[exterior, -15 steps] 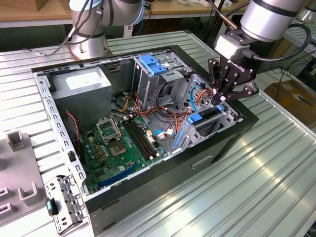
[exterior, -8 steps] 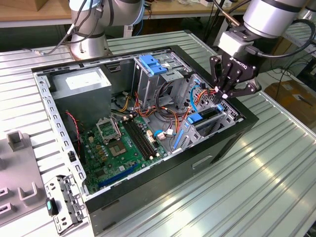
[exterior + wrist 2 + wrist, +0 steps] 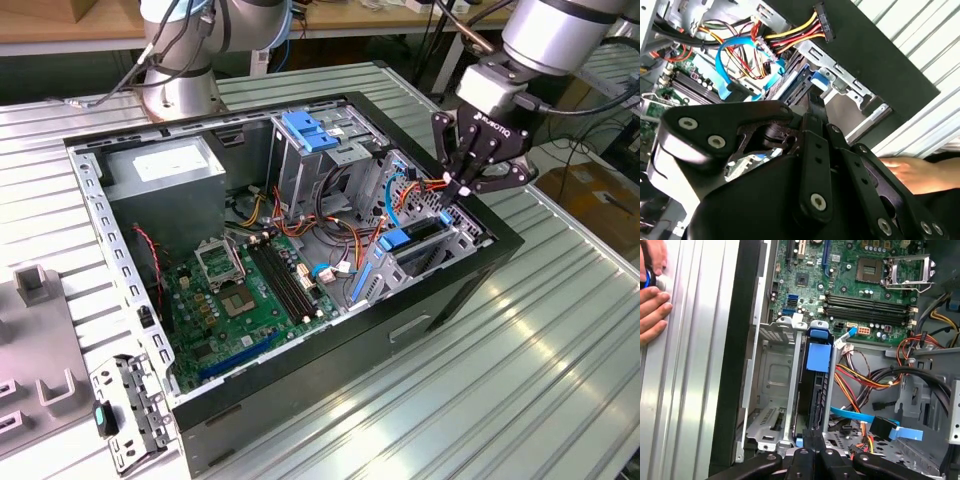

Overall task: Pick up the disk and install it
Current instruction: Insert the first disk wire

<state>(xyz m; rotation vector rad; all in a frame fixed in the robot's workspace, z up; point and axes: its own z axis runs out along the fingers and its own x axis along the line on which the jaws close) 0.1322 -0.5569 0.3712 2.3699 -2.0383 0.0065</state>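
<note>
The disk [image 3: 815, 390] stands on edge inside a slot of the metal drive cage [image 3: 770, 375] at the case's corner, its blue side rail [image 3: 819, 357] facing up. In the exterior view the disk [image 3: 418, 240] sits low in the cage on that view's right. My gripper [image 3: 812, 437] hovers directly over the disk's end, its two fingers pressed together and the tips at or touching the disk's edge. The gripper [image 3: 461, 187] shows above the cage in the exterior view and the gripper [image 3: 815, 102] points at the blue rail [image 3: 818, 80] in the second wrist view.
Open computer case [image 3: 420, 325] with motherboard [image 3: 250, 290], grey power supply [image 3: 165, 170] and a taller cage with a blue latch [image 3: 308, 130]. Loose orange, yellow and blue cables [image 3: 865, 385] lie beside the disk. A person's hand [image 3: 652, 295] rests on the slatted table beside the case.
</note>
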